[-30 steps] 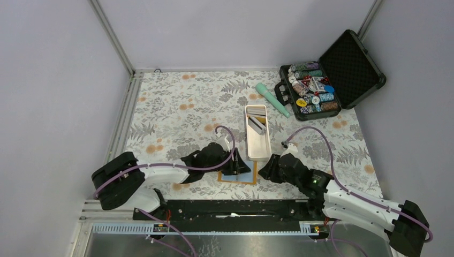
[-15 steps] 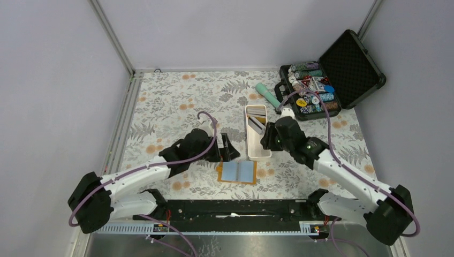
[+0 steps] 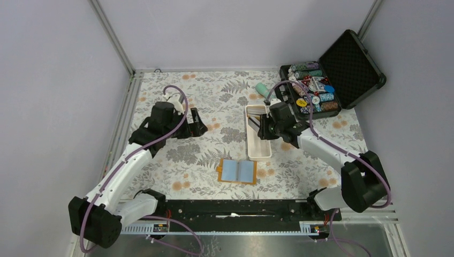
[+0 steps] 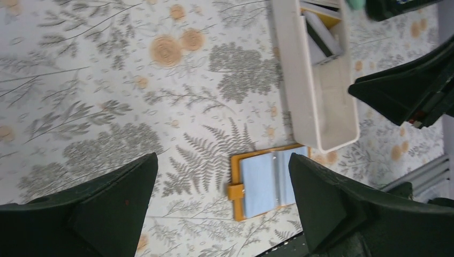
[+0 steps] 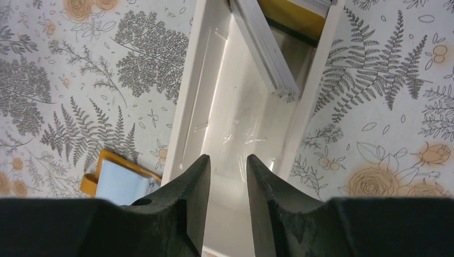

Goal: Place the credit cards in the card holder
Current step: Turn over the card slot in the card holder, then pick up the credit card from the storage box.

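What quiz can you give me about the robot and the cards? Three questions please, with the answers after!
1. True or false: the card holder lies open on the table.
2. Where are the credit cards? A: leaning in the white tray. B: tucked inside the card holder. C: flat on the table.
3. Which arm's gripper hangs over the tray?

Key
1. True.
2. A.
3. The right gripper.
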Controlling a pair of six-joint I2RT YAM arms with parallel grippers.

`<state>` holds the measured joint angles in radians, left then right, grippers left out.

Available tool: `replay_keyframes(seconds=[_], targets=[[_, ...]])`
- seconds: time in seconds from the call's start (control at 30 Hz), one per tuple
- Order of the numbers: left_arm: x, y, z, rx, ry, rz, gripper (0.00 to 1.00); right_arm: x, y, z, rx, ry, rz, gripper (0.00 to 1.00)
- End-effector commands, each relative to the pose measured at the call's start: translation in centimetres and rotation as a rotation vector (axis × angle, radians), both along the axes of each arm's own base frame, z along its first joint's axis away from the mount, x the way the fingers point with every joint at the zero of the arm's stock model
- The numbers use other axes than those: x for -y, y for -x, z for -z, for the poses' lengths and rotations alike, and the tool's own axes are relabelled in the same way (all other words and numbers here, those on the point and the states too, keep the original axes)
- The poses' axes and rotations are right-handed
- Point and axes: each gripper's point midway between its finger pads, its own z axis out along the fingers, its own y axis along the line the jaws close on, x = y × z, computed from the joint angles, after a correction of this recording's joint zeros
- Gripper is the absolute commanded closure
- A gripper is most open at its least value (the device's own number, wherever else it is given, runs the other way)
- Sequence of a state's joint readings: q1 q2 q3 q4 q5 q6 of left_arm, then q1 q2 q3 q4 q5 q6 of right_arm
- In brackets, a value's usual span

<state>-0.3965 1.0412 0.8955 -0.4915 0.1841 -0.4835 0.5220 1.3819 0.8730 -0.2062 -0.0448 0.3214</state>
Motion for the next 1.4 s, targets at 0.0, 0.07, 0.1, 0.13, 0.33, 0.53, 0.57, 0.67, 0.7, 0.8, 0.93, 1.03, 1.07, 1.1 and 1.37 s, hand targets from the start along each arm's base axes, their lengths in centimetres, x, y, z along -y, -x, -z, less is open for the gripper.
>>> replay_keyframes(seconds=[0.0,0.07,0.1,0.13,0.33,0.53,0.57,0.67,0.7,0.8,0.93,1.03,1.07,1.1,1.37], targets=[[-2.4,-0.3,-1.2,0.047,-0.055,-0.005,0.01,-0.9,-2.9,-1.5,0.098,-0.011,-0.037,0.62],[-2.9,-0.4,-1.4,0.061,-0.061,-0.017,0.01,-0.7,-3.6,-1.3,0.107,0.002,-0.034,0.63],[-3.0,-0.4,-1.5,0.067,-0.067,-0.021,0.01,-0.7,-3.9,-1.2,0.111,0.008,-0.035,0.62],[-3.2,-0.4,-1.6,0.072,-0.071,-0.024,0.01,-0.6,-4.1,-1.0,0.11,0.013,-0.035,0.63],[-3.5,-0.4,-1.6,0.076,-0.075,-0.033,0.01,-0.3,-5.4,-0.3,0.111,0.043,-0.035,0.64],[-3.5,-0.5,-1.5,0.073,-0.072,-0.035,0.01,-0.2,-5.9,0.7,0.097,0.056,-0.038,0.65],[-3.5,-0.5,-1.5,0.073,-0.071,-0.035,0.01,-0.2,-5.9,0.8,0.096,0.058,-0.037,0.65],[-3.5,-0.6,-1.5,0.07,-0.067,-0.034,0.01,-0.1,-6.2,1.2,0.091,0.064,-0.032,0.66],[-3.5,-0.6,-1.5,0.07,-0.066,-0.033,0.01,0.0,-6.3,1.2,0.093,0.066,-0.031,0.66],[-3.5,-0.6,-1.4,0.067,-0.064,-0.034,0.01,0.1,-6.5,1.5,0.091,0.079,-0.029,0.66],[-3.6,-0.6,-1.4,0.067,-0.062,-0.037,0.01,0.3,-6.7,2.0,0.086,0.095,-0.022,0.66],[-3.6,-0.7,-1.4,0.065,-0.06,-0.038,0.01,0.5,-6.8,2.2,0.085,0.104,-0.02,0.66],[-3.6,-0.7,-1.4,0.065,-0.059,-0.037,0.01,0.4,-6.8,2.2,0.085,0.104,-0.019,0.67],[-3.6,-0.7,-1.4,0.065,-0.058,-0.037,0.01,0.4,-6.8,2.2,0.083,0.104,-0.02,0.67],[-3.7,-0.7,-1.5,0.065,-0.05,-0.039,0.01,1.2,-7.1,2.4,0.09,0.135,0.002,0.67]])
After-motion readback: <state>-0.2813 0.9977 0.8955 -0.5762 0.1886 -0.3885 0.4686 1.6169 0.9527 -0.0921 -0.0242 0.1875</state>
